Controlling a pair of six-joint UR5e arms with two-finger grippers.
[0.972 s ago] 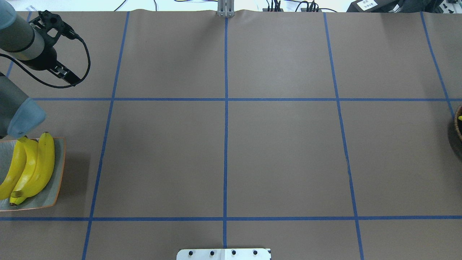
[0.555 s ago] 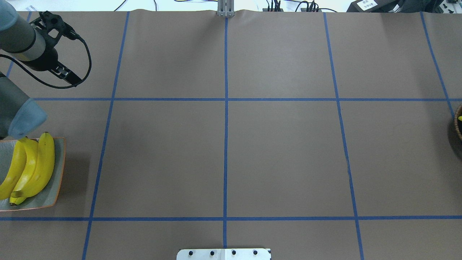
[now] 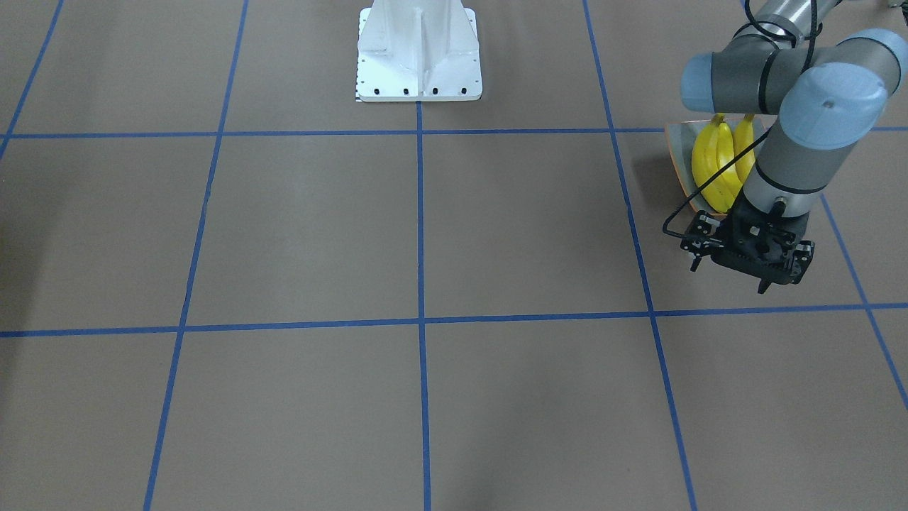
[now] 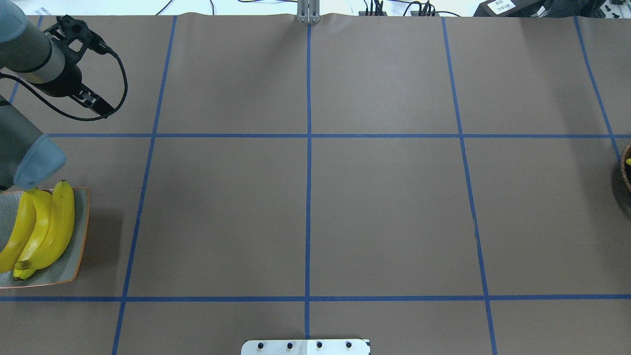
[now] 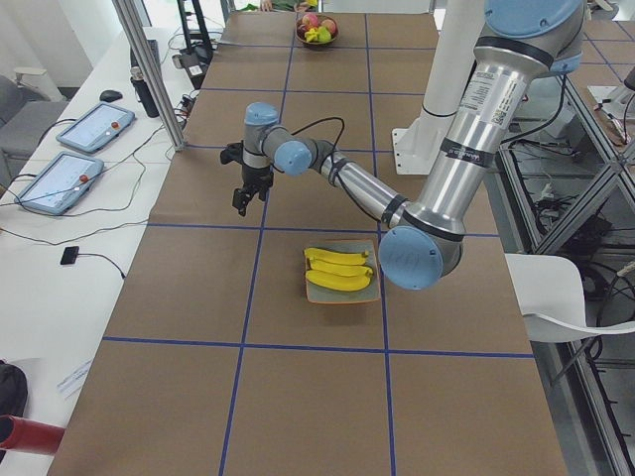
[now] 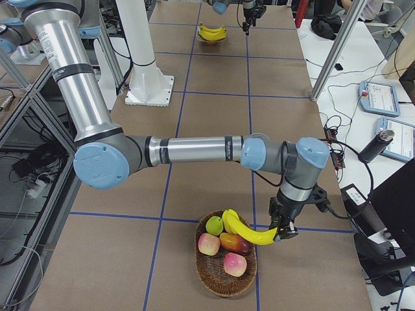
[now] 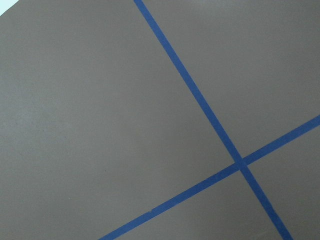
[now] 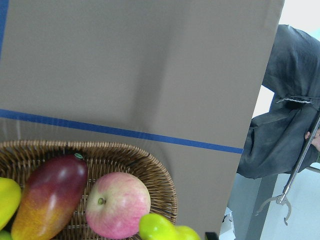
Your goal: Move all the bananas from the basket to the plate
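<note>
Three yellow bananas [image 4: 42,229] lie side by side on the square grey-green plate [image 4: 81,241] at the table's left edge; the same bananas [image 3: 720,163] and plate [image 3: 677,156] show in the front view. My left gripper [image 3: 731,278] hangs open and empty over bare table, beyond the plate; from overhead the left gripper [image 4: 84,66] is at the far left. At the other end of the table, one more banana [image 6: 249,233] is over the wicker basket [image 6: 224,285]. My right gripper [image 6: 283,228] is at that banana's end; I cannot tell whether it is shut.
The basket [image 8: 130,155] holds a pink apple [image 8: 117,205], a red-orange mango [image 8: 50,200] and a green fruit [image 6: 214,225]. A person in dark clothes [image 8: 285,100] stands beyond the table's end. The white robot base [image 3: 418,50] is at the middle of the near edge.
My left gripper has drifted slightly to the right over the table, still empty. The bananas on the plate have not moved.
</note>
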